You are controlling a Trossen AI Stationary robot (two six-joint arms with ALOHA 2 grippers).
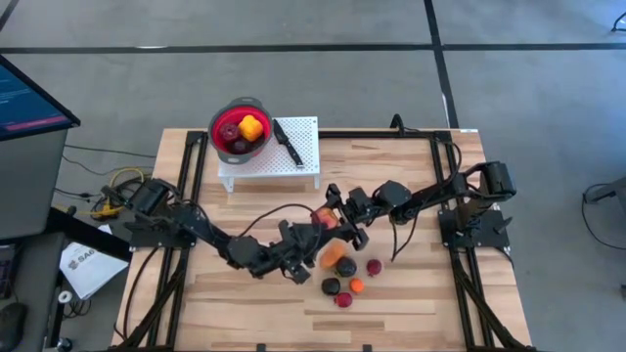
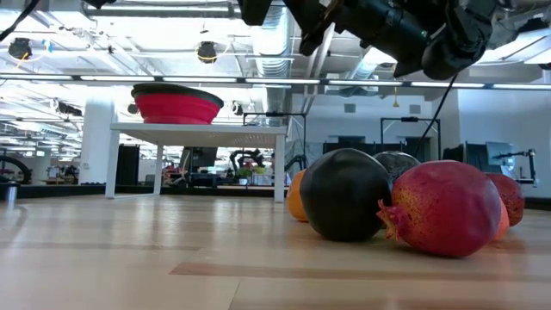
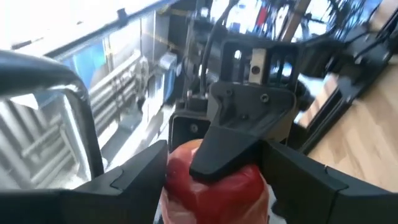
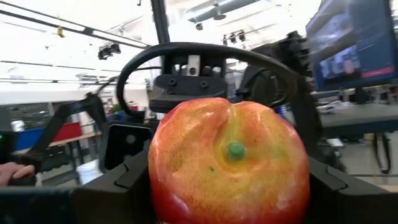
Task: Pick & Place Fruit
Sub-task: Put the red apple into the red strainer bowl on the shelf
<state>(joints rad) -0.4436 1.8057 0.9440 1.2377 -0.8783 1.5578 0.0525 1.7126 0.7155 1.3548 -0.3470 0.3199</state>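
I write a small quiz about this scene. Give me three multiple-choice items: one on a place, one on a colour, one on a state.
1. Where does the knife lie?
A. on the white stand, beside the bowl
B. inside the bowl
C. on the wood among the loose fruit

2. What colour is the bowl's wall?
A. blue
B. red
C. green

3. What is the right end effector doing?
A. hanging open over the bowl
B. resting on the stand
C. closed on an apple above the table

Answers:
1 A: the high view shows the knife on the white stand, just right of the bowl.
2 B: the wall is red in both the high and low views.
3 C: the right end effector has the apple between its fingers, where the left end effector meets it.
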